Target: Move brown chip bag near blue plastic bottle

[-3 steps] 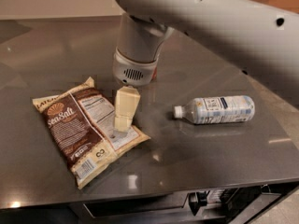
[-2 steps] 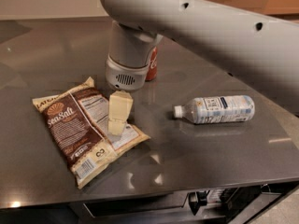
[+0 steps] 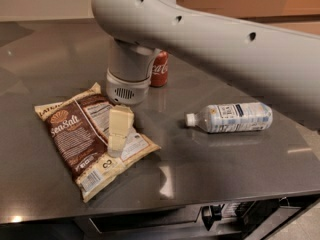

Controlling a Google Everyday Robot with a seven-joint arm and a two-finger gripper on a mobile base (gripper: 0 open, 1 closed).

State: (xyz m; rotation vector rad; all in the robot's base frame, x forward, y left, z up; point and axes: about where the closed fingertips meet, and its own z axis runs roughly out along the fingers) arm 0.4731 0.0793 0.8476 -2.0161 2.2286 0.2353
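Note:
The brown chip bag (image 3: 75, 134) lies flat on the dark table (image 3: 225, 169) at the front left, with its "Sea Salt" panel facing up. My gripper (image 3: 119, 134) hangs from the big grey arm and points down onto the bag's right part, over the white label. I cannot tell whether it touches the bag. The blue plastic bottle (image 3: 232, 117) lies on its side to the right, cap pointing left toward the bag, with a gap of bare table between them.
A red Coca-Cola can (image 3: 160, 69) stands behind the gripper, partly hidden by the wrist. The grey arm spans the upper right of the view. The table's front edge runs just below the bag.
The arm and wrist have shifted left and down, uncovering the red can. The gripper now sits further left over the bag. Bag and bottle have not moved.

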